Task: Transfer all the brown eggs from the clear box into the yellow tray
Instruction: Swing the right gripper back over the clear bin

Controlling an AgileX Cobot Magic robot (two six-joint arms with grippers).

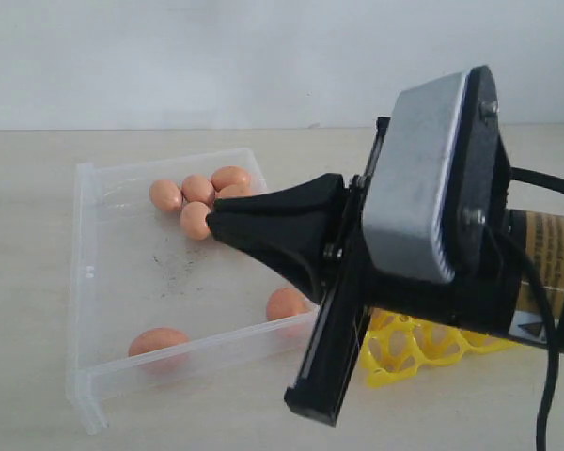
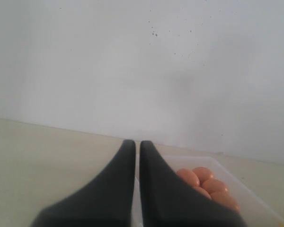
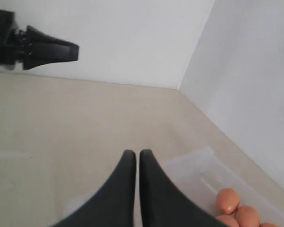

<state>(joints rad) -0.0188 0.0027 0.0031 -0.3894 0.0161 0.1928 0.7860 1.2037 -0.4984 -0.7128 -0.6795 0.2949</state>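
Orange-brown and smooth, the brown eggs (image 1: 197, 189) that I can see all lie in the clear box (image 1: 207, 349), seven of them on its transparent floor. Five huddle against one another near the far wall, one of them partly hidden behind my right gripper (image 1: 211, 221). The other two lie well apart from that group by the near wall, one toward each end of it. The near-left egg rests on its side with its long axis running along that wall. The farthest egg of the cluster also lies crosswise, and the rest are too bunched for me to read their axes. They all look alike, plain ovals with a soft sheen. Dark scuffs (image 1: 169, 268) speckle the box floor between the two groups. The yellow tray (image 1: 418, 349) sits on the pale table (image 1: 28, 282) near the box's right end. Only a strip of its openwork cups shows past my gripper's body, so I cannot tell what the rest holds. My right fingers are pressed together on nothing, pointing across the box, and my wrist view shows the eggs off to one side, clear of them. My left gripper (image 2: 137, 142) is closed to a thin slit, empty, facing the white wall (image 2: 132, 71) with the box just beside it.
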